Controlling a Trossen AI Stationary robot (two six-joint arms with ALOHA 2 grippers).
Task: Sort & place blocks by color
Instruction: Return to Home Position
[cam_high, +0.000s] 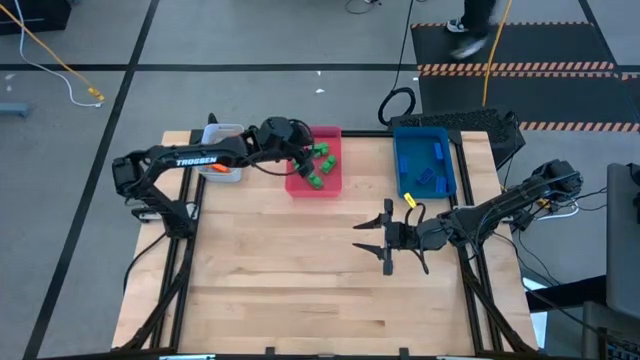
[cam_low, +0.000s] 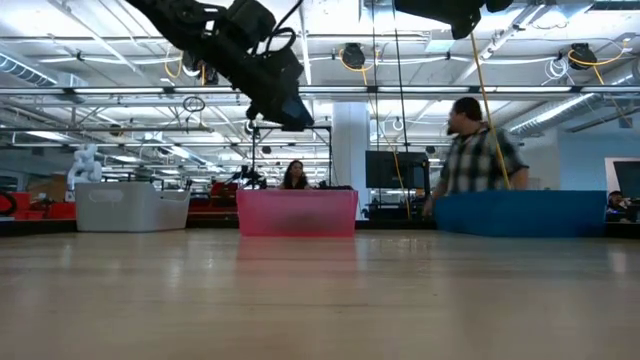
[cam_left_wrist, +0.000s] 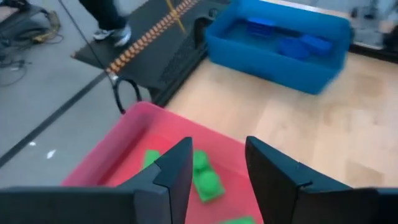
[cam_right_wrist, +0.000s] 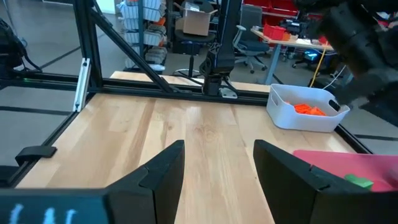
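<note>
My left gripper (cam_high: 303, 155) (cam_left_wrist: 217, 168) hangs open above the pink tray (cam_high: 330, 185) (cam_left_wrist: 134, 137), touching nothing. Several green blocks (cam_high: 320, 165) (cam_left_wrist: 208, 180) lie on that tray's floor below its fingers. Orange blocks (cam_high: 218, 168) (cam_right_wrist: 306, 109) sit in the grey-white tray (cam_high: 222, 135) (cam_right_wrist: 292, 121), and blue blocks (cam_high: 428, 178) (cam_left_wrist: 298, 45) in the blue tray (cam_high: 402, 160) (cam_left_wrist: 273, 68). My right gripper (cam_high: 368, 240) (cam_right_wrist: 217, 168) is open over bare table near the right side, holding nothing.
The three trays stand in a row along the table's far edge (cam_low: 130, 205) (cam_low: 297, 212) (cam_low: 520, 212). Bare wooden table top (cam_high: 300, 280) stretches in front of them. People stand and sit in the room beyond the table (cam_low: 475, 150).
</note>
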